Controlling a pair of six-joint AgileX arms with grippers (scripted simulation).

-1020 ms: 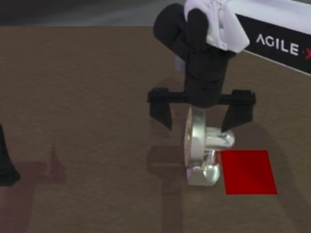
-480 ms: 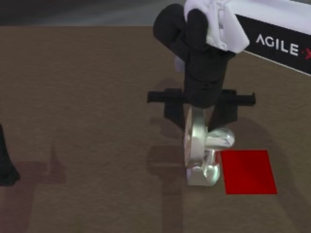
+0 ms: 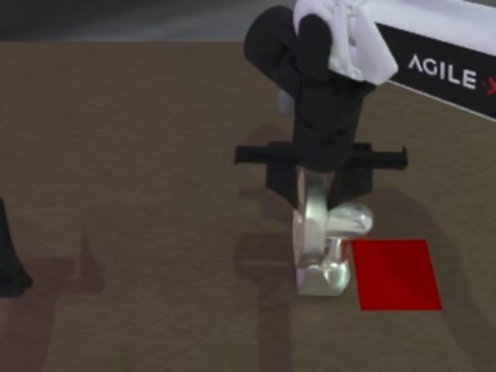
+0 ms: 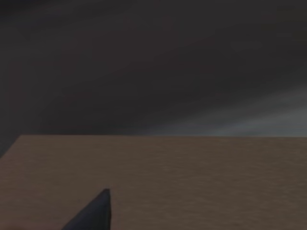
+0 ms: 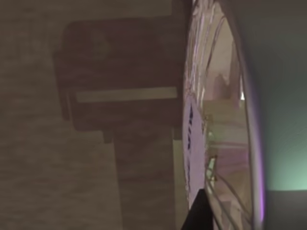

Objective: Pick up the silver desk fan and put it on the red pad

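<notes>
Near the desk's middle, top view: our right gripper (image 3: pixel 316 180) hangs straight over the silver desk fan (image 3: pixel 319 248), with its black wrist and white arm reaching in from the upper right.
Right jaws: drawn in narrow on either side of the fan's disc head, pinching it at its upper edge; the two black fingers (image 3: pixel 356 180) sit tight against the chrome rim.
Silver desk fan: upright on the brown desk (image 3: pixel 139 155), head edge-on to the overhead camera, its grille face toward the table's left and its stubby motor housing bulging toward the right; the curved base lies at the near end.
Red pad (image 3: pixel 396 273): flat on the desk just to the right of the fan's base, its left edge touching or almost touching the chrome; we cannot tell which. The fan is not on it.
Right wrist view: the fan's rim (image 5: pixel 225 120) fills the frame close up, with the gripper's shadow on the desk beside it and one dark fingertip (image 5: pixel 199 213) at the grille.
Left gripper (image 3: pixel 8 260): parked at the table's far left edge, only a dark sliver showing.
Left wrist view: bare desk and a dark backdrop, one fingertip (image 4: pixel 93 213) in the corner.
</notes>
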